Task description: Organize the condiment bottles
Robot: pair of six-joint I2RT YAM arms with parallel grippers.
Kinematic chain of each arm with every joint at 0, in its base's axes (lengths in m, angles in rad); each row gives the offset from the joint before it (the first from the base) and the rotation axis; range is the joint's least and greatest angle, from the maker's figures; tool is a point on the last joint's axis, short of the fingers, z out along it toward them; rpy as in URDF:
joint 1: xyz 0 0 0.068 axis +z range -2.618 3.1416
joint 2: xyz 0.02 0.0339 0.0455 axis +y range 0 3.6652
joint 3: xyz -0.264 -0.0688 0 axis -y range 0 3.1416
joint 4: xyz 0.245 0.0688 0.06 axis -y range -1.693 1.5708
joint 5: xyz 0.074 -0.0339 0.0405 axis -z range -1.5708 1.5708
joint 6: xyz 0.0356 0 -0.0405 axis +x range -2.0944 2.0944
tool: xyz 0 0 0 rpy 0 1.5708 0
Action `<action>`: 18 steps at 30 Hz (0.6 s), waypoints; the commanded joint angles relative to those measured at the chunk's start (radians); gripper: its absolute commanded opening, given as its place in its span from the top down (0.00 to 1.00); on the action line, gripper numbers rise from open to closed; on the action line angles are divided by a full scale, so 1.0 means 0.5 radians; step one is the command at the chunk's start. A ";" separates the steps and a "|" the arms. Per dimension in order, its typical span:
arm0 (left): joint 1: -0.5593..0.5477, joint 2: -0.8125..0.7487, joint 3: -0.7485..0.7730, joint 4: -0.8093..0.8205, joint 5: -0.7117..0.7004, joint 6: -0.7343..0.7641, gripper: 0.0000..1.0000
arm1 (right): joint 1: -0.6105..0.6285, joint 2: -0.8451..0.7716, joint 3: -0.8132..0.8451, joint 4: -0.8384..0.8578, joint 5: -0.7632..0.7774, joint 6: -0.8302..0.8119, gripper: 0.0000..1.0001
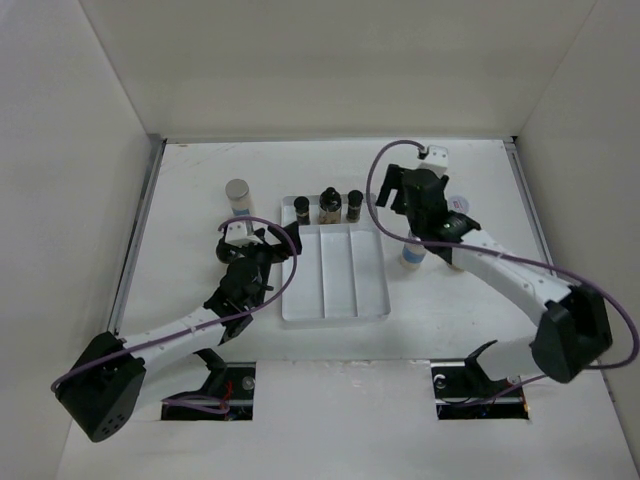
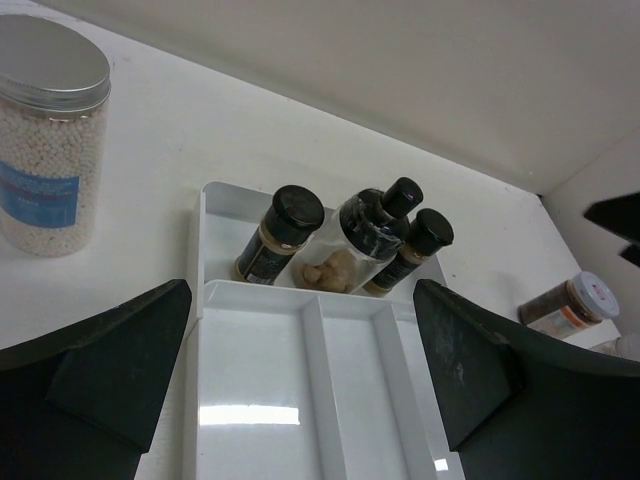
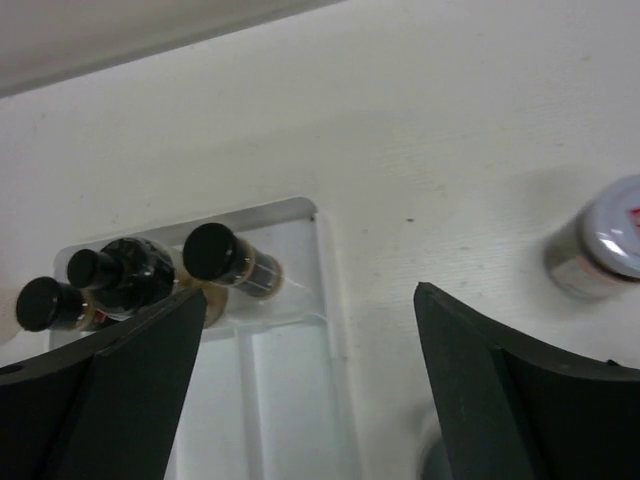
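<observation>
Nearest the lens in the top view, the left arm [image 1: 160,335] rises from seven o'clock and the right arm [image 1: 510,280] from four o'clock. Both reach inward over the table [image 1: 200,170]. One white tray [image 1: 385,305] lies at centre.

Six condiment bottles [image 1: 354,206] can be counted:
- Three dark bottles [image 1: 329,206] stand in a row in the tray's cross compartment at its twelve-o'clock end.
- One silver-capped bottle [image 1: 237,194] stands on the table at ten o'clock from the tray, apart from it.
- One lavender-capped bottle [image 1: 458,203] stands at two o'clock.
- One blue-labelled bottle [image 1: 411,255] stands at three o'clock, partly under the right arm.

The left gripper [image 1: 280,243] hovers over the tray's nine-o'clock rim. The right gripper [image 1: 392,190] hovers just off its one-o'clock corner.

Left wrist view: the jaws stand apart, gripping nothing, with the tray's long compartments between and below them. The three dark bottles [image 2: 365,235] show at twelve o'clock, the silver-capped bottle [image 2: 50,130] at ten o'clock and the lavender-capped bottle [image 2: 570,305] at three o'clock.

Right wrist view: the jaws stand apart, gripping nothing. Three black caps of the dark bottles [image 3: 225,255] sit at nine o'clock inside the tray's corner [image 3: 320,260]. The lavender-capped bottle [image 3: 600,240] stands at three o'clock, on the table and well apart from the tray.
</observation>
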 commanded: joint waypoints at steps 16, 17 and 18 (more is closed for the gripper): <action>0.007 0.003 0.019 0.055 0.017 -0.016 0.04 | -0.003 -0.139 -0.360 -0.270 0.283 -0.035 0.10; 0.014 0.009 0.019 0.055 0.017 -0.016 0.04 | -0.003 -0.124 -0.342 -0.282 0.274 -0.029 0.16; 0.014 0.009 0.016 0.055 0.017 -0.019 0.04 | -0.003 -0.112 -0.323 -0.297 0.271 -0.038 0.20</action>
